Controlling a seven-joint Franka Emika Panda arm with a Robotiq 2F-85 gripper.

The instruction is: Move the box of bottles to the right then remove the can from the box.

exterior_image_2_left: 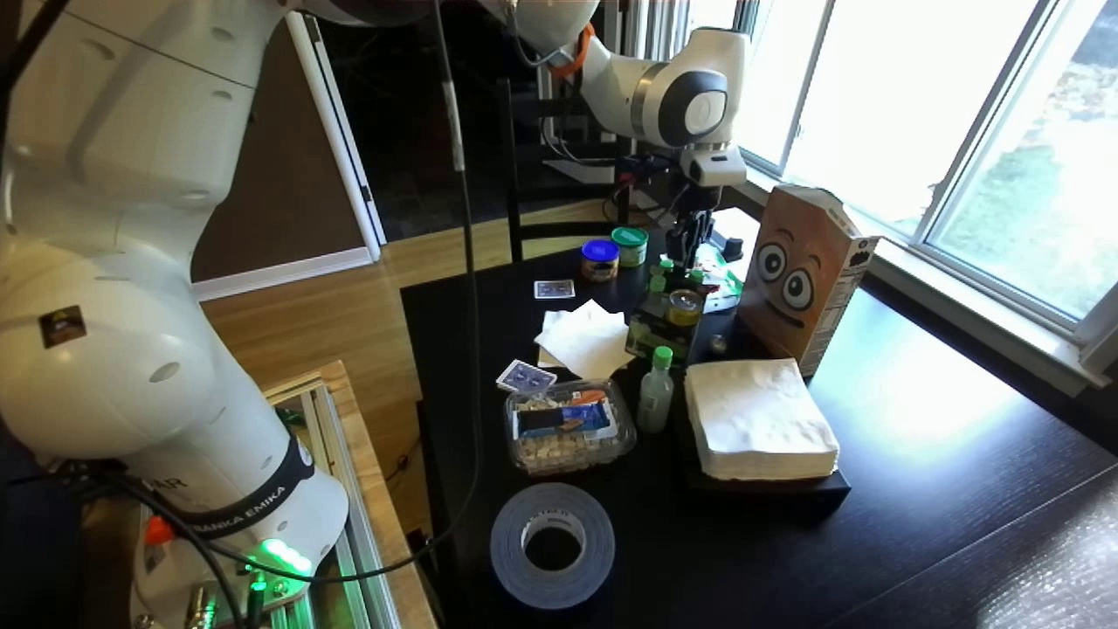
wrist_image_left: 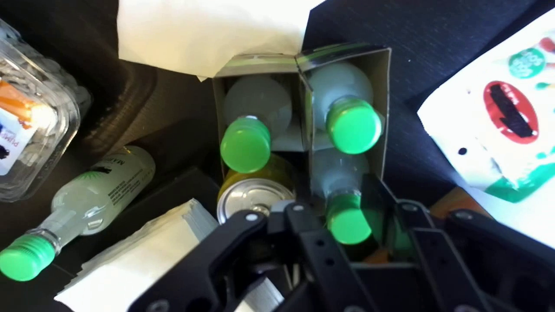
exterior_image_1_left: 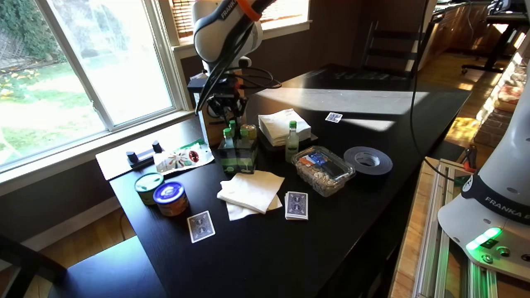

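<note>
Black tabletop (exterior_image_1_left: 256, 256) supports the bottle carton (exterior_image_1_left: 238, 160), just beside loose napkins (exterior_image_1_left: 252, 192). Gripper (wrist_image_left: 336, 208): positioned at the carton, jaws spread apart. Metal can (wrist_image_left: 251, 197): seated inside the carton among green-capped bottles (wrist_image_left: 353, 125).

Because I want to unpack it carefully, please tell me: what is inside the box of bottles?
The box shows three green-capped bottles and a can, seen from above. Their bottoms and the box floor beneath are covered.

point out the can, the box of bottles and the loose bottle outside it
Can (wrist_image_left: 251, 195): in the wrist view, on its silver top
Box of bottles (exterior_image_1_left: 237, 160): in an exterior view, on its wall facing the camera
Loose bottle (wrist_image_left: 107, 187): in the wrist view, on its body
</note>
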